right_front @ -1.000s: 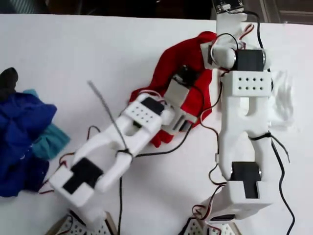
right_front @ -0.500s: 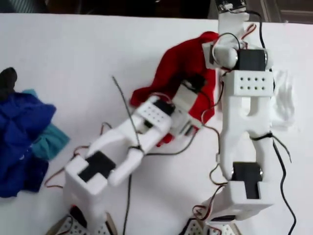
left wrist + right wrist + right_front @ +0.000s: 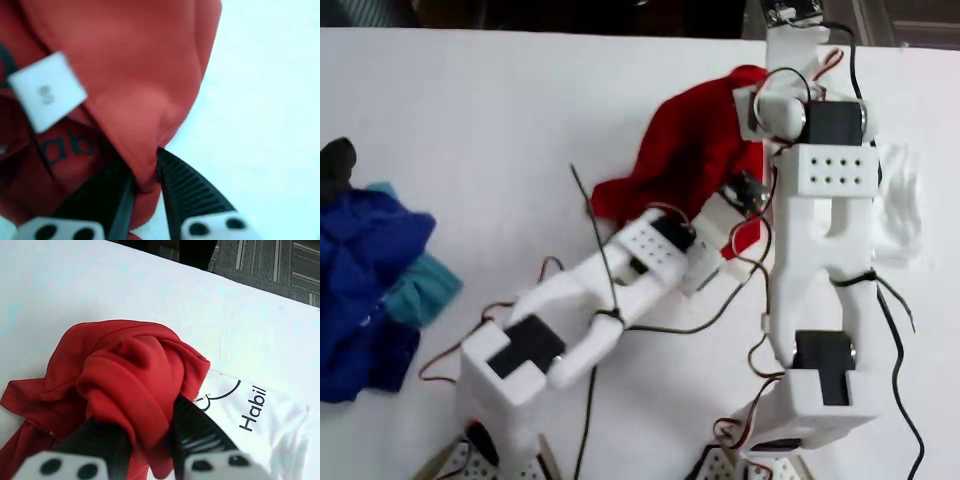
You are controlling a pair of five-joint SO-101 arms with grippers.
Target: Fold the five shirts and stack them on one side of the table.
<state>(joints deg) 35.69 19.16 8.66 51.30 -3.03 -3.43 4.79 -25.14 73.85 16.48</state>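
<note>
A crumpled red shirt (image 3: 690, 140) lies at the back middle of the white table (image 3: 500, 100). My left gripper (image 3: 145, 175) is shut on a folded edge of the red shirt (image 3: 125, 75), near its white neck label (image 3: 45, 97). In the high view the left gripper (image 3: 745, 195) sits at the shirt's near right side. My right gripper (image 3: 147, 440) is shut on a bunched fold of the red shirt (image 3: 125, 375) at its far end. A white shirt (image 3: 250, 415) with dark print lies under the right arm, its edge (image 3: 900, 200) showing at the right.
A heap of shirts lies at the table's left edge: dark blue (image 3: 365, 270), teal (image 3: 425, 285) and black (image 3: 335, 165). Loose cables (image 3: 595, 240) trail from both arms. The table's far edge (image 3: 240, 277) drops to dark flooring.
The left arm has shifted a little right over the red shirt, its gripper now at the shirt's near right side beside the right arm. The right arm has stayed put.
</note>
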